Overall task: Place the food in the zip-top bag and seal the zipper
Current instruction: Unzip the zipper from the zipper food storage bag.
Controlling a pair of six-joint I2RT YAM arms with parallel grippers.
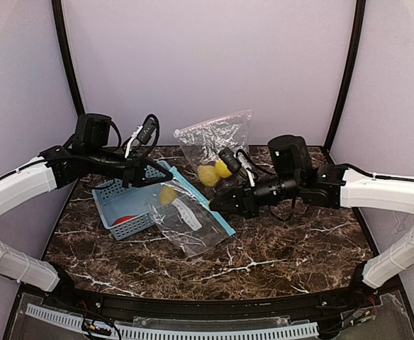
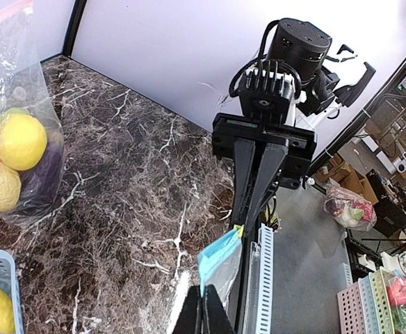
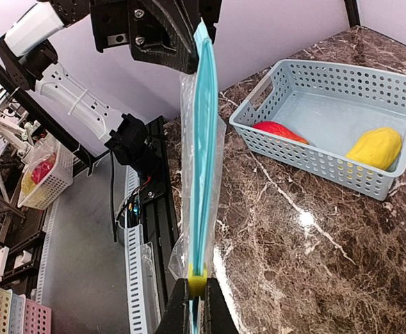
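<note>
1. You have the L claw clenched on one end of the zip-top bag's blue zipper strip.
2. Your R claw is clenched partway along the strip, at the yellow slider.
3. Food: red piece + one lemon sit in the blue basket on the bench.
4. More food is in a 2nd clear bag behind.

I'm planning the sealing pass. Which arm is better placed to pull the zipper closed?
Right. The right tool is shut on the yellow slider partway along the blue zipper strip; the left tool just pinches one end, anchoring it.
</note>
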